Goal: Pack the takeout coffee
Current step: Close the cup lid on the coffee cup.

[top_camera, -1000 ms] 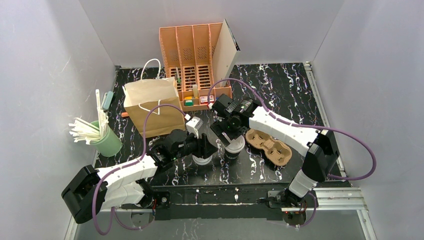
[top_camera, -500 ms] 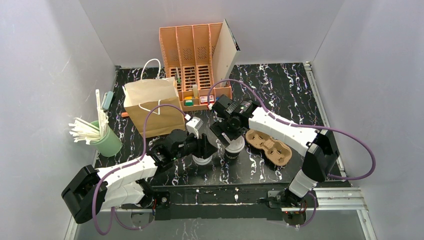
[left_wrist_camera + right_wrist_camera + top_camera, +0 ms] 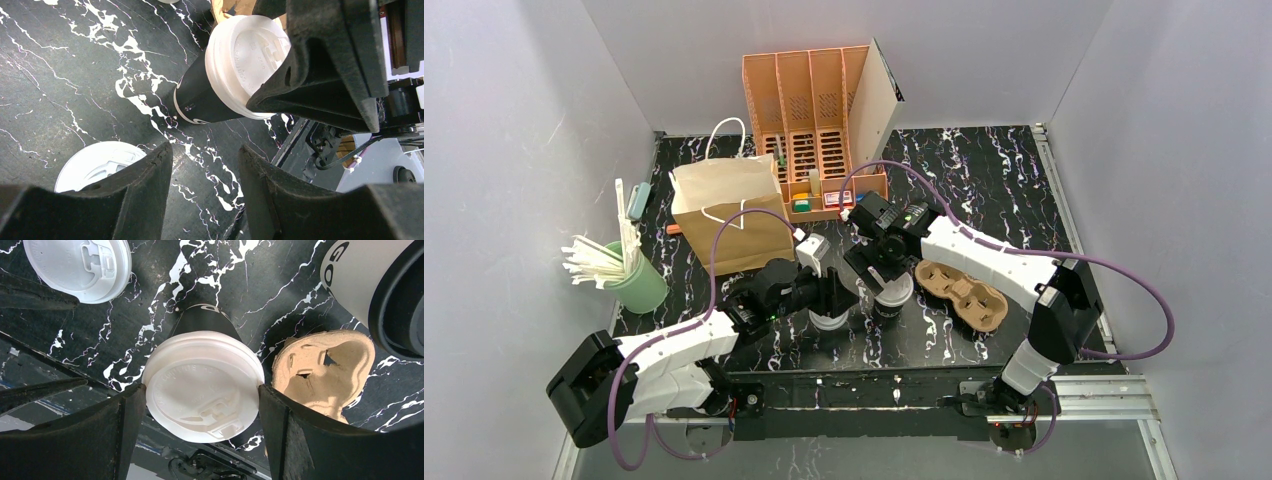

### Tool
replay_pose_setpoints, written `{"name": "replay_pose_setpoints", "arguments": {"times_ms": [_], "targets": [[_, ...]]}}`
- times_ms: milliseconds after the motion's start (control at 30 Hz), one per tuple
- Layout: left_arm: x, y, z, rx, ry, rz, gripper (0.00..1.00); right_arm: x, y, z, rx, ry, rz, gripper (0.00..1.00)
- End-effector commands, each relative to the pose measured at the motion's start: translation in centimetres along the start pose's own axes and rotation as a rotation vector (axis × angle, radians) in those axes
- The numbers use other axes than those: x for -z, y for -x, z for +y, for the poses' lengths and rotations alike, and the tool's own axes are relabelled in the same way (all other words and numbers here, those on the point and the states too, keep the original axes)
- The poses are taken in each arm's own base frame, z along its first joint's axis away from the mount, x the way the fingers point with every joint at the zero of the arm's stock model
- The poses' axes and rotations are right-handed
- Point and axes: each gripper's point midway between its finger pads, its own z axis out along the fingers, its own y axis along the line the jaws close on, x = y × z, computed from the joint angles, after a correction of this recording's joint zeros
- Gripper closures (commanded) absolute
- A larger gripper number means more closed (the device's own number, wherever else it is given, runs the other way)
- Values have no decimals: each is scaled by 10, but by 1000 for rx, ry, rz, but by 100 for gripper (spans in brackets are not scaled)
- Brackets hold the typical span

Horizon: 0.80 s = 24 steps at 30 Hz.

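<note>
The takeout coffee, a white paper cup (image 3: pixel 360 275) with a black lid (image 3: pixel 400 305), is sitting unheld near the pulp carrier (image 3: pixel 325 370), not in it. Over the last second almost nothing is changing. My right pincer (image 3: pixel 199 387) is staying spread wide, touching both sides of the white lid (image 3: pixel 200 405) on a black cup (image 3: pixel 200 320); I judge that a grip. My left pincer (image 3: pixel 205 149) is waiting half open and empty beside a flat white lid (image 3: pixel 95 165). Packing is pausing, I judge. All this is resting on a black, white-veined desk (image 3: pixel 984 170) with a paper bag (image 3: pixel 729 215), and pale grey walls (image 3: pixel 514 150) are enclosing it.
</note>
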Motion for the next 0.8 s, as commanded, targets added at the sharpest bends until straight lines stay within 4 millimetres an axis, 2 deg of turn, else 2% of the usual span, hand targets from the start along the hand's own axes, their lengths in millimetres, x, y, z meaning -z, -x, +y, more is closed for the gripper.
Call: {"name": "replay_pose_setpoints", "arguments": {"times_ms": [0,267,500,767], "targets": [[3,9,-3,-14,-3,-26,51,-10,-8,6,20,32,24,13],[3,8,-2,-12,0,-26,51,-18,-16,8,28,44,49,14],[3,8,-2,-12,-1,-26,51,-16,-14,7,28,38,44,14],[4,7,-1,-10,2,-26,51,-24,-27,8,24,39,88,15]]}}
